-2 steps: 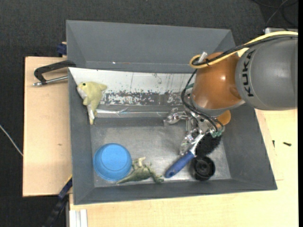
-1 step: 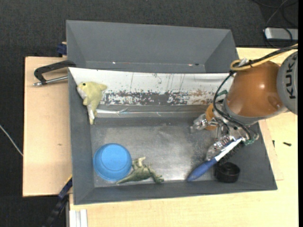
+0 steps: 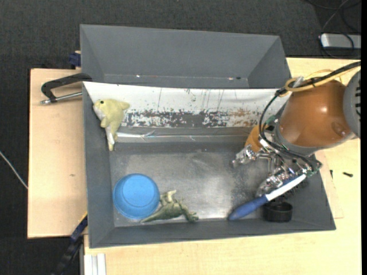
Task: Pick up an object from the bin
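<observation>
My gripper point(image 3: 261, 169) hangs low over the right side of the bin, below the orange cover, and is open, its two metal fingers spread apart with nothing between them. A blue-and-white pen-like stick point(image 3: 261, 202) lies slanted on the floor just under and in front of the lower finger point(image 3: 279, 180); I cannot tell whether they touch. A black round cap point(image 3: 278, 211) sits next to the stick's white end in the front right corner.
A blue cup point(image 3: 136, 195) lies at the front left, with a green toy dinosaur point(image 3: 170, 211) beside it. A pale yellow soft toy point(image 3: 111, 118) leans in the back left corner. The arm's orange cover hides the right wall.
</observation>
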Tool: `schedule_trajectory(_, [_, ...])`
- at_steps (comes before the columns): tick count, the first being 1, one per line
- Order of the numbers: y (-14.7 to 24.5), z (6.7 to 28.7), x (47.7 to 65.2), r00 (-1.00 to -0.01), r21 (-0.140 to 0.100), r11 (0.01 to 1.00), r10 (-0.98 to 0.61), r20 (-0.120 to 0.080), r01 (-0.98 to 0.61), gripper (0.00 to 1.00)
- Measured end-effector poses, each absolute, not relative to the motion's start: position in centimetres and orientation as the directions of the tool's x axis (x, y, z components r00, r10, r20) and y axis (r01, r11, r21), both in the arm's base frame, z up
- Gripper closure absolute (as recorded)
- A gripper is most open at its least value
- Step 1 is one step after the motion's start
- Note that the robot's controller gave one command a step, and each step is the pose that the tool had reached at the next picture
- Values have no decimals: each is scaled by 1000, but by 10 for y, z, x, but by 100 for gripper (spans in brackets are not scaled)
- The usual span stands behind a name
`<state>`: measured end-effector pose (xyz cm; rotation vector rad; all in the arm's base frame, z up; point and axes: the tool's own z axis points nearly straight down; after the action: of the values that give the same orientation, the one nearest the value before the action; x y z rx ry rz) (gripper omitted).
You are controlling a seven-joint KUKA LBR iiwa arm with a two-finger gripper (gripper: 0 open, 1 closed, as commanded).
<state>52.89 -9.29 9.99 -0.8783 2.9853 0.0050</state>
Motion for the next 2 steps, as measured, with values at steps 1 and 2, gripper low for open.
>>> schedule_trajectory(1, [-104,88,521,-716,-14,716,-698,-35,-698,0])
schedule_trajectory(2, [-111,153,497,-475,-9,475,-880,-7,-880,0])
